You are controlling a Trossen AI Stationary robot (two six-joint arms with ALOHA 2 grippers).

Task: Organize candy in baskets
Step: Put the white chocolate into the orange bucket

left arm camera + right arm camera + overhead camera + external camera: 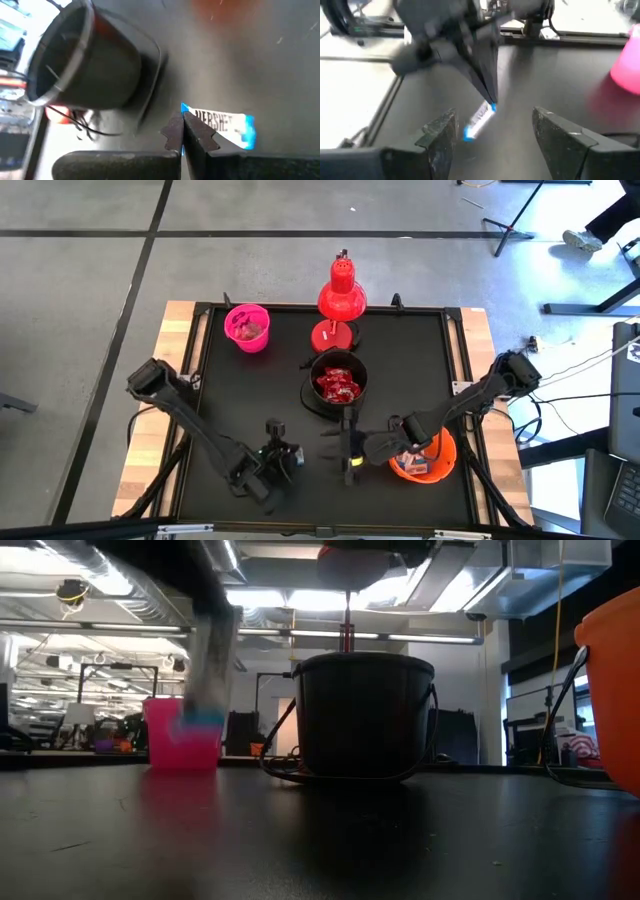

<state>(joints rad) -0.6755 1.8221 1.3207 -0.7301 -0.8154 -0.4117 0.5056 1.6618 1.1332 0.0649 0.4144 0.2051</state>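
Note:
My left gripper [181,131] is shut on a white-and-blue candy [225,127] above the black table [240,410], near its front edge. In the high view the left gripper [288,456] stands left of my right gripper [350,455]. My right gripper [497,140] is open, holds nothing and points at the candy [479,120]. The black basket [338,385] holds red candy. The pink basket [247,327] stands at the far left. The orange basket [425,455] sits under my right arm. My left gripper pinches the candy's blue end [186,109] between its two fingertips [490,97], which slant downward. The candy hangs slanting below the fingers, its free end [468,133] lowest, lifted clear of the table.
A red desk lamp [340,295] stands behind the black basket at the table's far edge. In the low view the black basket [365,715] is in the middle, the pink basket [182,735] to the left and the orange basket [615,690] at the right.

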